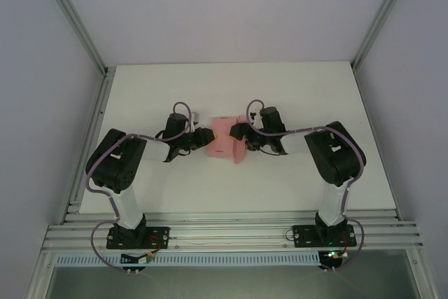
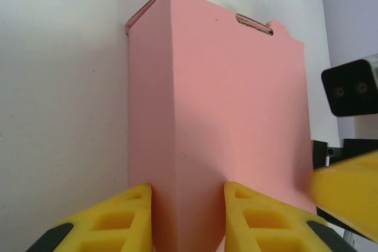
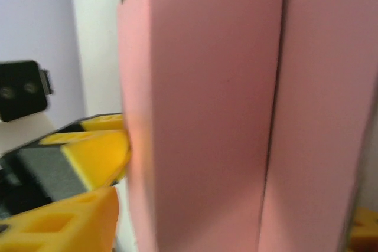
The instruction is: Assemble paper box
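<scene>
The pink, thin matte card box sits at the middle of the white tabletop, between the two arms, with one loose flap projecting toward the arm bases.

The left gripper is clamped on the box's folded edge, one yellow finger on each side. The right gripper straddles the opposite side. Whether its jaws bear on the card cannot be determined.

Probable hazards:
- Excess squeeze from the right may crease or collapse the thin panels.
- Opposing pulls may tear a fold line or drag the box from the left grip.
- The loose flap may snag and bend.
</scene>
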You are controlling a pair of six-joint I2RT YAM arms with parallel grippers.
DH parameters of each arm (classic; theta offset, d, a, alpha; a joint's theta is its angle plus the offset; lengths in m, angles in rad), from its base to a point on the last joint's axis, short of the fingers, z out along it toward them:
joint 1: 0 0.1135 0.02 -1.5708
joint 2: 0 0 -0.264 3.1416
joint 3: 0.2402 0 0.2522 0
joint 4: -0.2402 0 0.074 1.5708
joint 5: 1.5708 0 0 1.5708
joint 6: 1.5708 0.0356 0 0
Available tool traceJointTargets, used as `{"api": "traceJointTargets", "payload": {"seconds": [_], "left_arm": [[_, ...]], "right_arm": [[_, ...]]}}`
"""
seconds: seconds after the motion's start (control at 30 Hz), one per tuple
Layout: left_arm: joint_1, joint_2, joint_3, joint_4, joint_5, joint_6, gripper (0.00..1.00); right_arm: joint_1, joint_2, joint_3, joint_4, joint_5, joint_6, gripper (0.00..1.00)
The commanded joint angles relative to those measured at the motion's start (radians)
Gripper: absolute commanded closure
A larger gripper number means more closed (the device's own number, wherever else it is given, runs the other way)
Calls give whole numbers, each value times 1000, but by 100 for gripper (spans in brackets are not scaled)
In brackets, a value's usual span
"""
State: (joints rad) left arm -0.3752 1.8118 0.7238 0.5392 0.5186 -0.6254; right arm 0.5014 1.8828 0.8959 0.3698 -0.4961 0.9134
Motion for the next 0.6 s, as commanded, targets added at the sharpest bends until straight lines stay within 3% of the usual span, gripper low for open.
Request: {"api": "traceJointTargets", "payload": {"seconds": [0.0, 0.37, 0.5, 0.57], "left_arm": [[-19, 26, -56, -97, 23, -7, 75], [-18, 82, -110, 210, 80, -137, 71], [-18, 83, -120, 290, 75, -171, 71], [-18, 65, -122, 281, 59, -163, 71]], "right_arm": [[46, -47, 81, -231, 74, -128, 58], [49, -74, 25, 371, -245, 35, 53], [56, -75, 68, 381, -298, 51, 53], [63, -89, 102, 277, -287, 6, 52]]}}
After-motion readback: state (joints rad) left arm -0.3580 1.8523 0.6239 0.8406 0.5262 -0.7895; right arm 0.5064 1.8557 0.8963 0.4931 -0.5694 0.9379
